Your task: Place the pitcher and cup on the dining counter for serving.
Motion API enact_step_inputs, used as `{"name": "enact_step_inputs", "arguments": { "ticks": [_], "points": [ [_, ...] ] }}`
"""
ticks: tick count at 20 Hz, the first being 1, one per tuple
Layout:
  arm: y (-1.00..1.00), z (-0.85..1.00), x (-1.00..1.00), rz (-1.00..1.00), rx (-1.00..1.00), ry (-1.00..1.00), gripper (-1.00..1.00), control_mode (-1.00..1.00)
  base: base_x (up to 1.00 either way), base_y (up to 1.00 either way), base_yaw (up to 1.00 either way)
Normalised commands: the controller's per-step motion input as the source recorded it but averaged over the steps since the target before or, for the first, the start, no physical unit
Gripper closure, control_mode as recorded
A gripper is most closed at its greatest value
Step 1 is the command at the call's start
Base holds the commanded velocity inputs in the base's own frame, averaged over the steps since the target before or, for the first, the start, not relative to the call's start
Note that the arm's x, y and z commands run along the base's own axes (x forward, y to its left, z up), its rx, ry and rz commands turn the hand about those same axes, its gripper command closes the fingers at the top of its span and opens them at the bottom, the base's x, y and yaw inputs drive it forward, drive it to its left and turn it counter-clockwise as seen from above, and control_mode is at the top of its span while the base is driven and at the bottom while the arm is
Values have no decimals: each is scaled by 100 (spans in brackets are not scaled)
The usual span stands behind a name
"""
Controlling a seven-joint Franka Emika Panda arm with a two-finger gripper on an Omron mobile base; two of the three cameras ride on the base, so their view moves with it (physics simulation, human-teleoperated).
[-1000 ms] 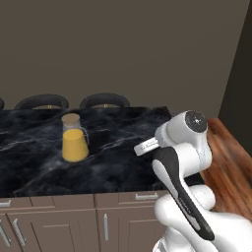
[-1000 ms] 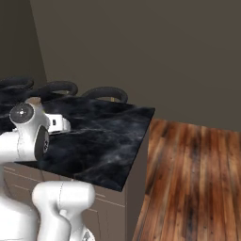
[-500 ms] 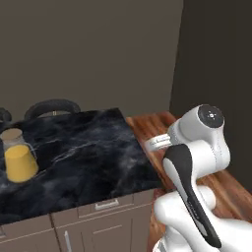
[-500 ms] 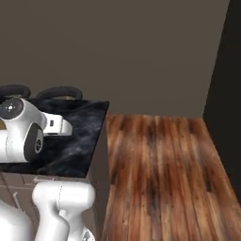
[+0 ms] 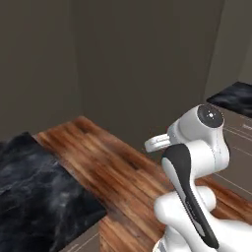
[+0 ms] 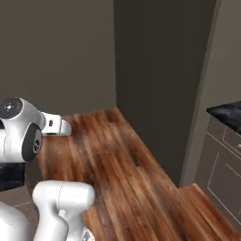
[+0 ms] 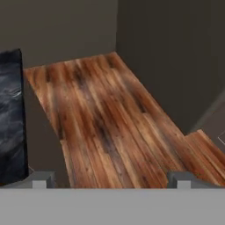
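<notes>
The pitcher and the cup are out of view. The end of the dining counter (image 5: 34,192), black with pale veins, sits at the lower left of the left base view and along the left edge of the hand view (image 7: 9,114). My gripper (image 7: 112,180) is open, its two fingertips (image 7: 41,179) wide apart with nothing between them. It hangs over bare wooden floor (image 7: 110,118), to the right of the counter's end. My arm stays folded close to the base.
Brown plank floor (image 6: 127,160) runs ahead to a dark wall corner (image 6: 160,70). A second black counter (image 6: 228,113) on grey cabinets stands at the right, also seen in the left base view (image 5: 236,96).
The whole picture has swung: the base has turned to the right, so the dining counter with the pitcher has slid off to the left. The arm's pose and the open gripper are unchanged.
</notes>
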Motion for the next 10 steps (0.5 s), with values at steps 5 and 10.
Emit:
{"name": "enact_step_inputs", "arguments": {
  "ticks": [5,10],
  "points": [
    [0,0,0,0,0,0,-100,100,0,-63,-76],
    [0,0,0,0,0,0,-100,100,0,-91,-71]
  ]
}}
